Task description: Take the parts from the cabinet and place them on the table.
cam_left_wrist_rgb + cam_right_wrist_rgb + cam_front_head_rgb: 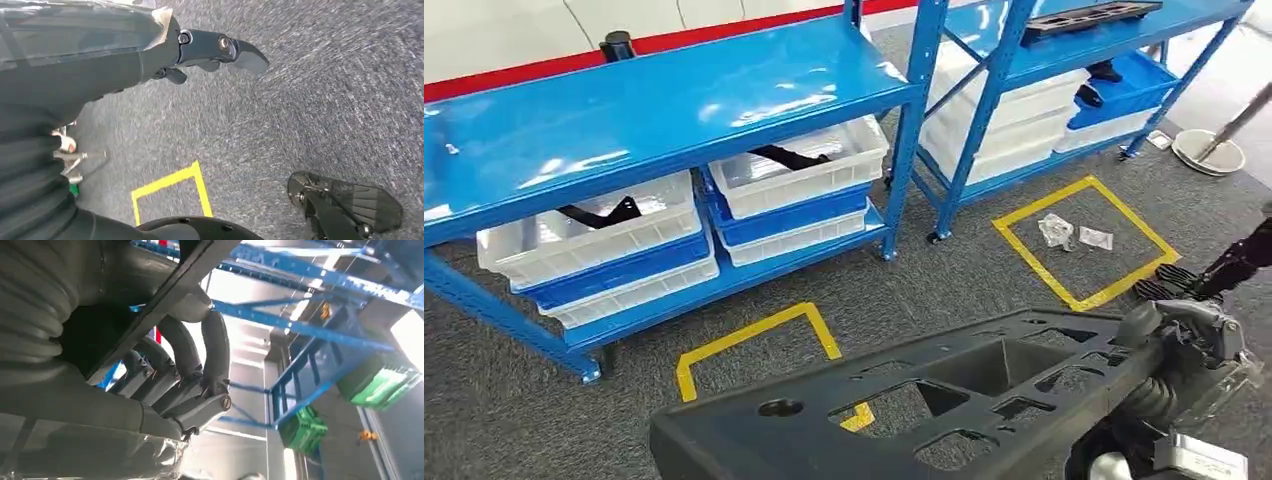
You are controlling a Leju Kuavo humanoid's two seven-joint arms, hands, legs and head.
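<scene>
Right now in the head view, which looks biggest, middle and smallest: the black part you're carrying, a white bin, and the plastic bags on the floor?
1. Black part, though it is nearest the camera.
2. White bin.
3. Plastic bags.

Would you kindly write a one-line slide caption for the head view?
Right hand carrying a large black part past blue shelving stocked with bins.

The big black part (944, 400) looks like matt moulded plastic. The blue shelving (674, 100) is glossy painted metal, catching glare. White bins (804, 175) are smooth plastic. The grey floor (984, 280) is rough carpet, marked with yellow tape (759, 335).
</scene>
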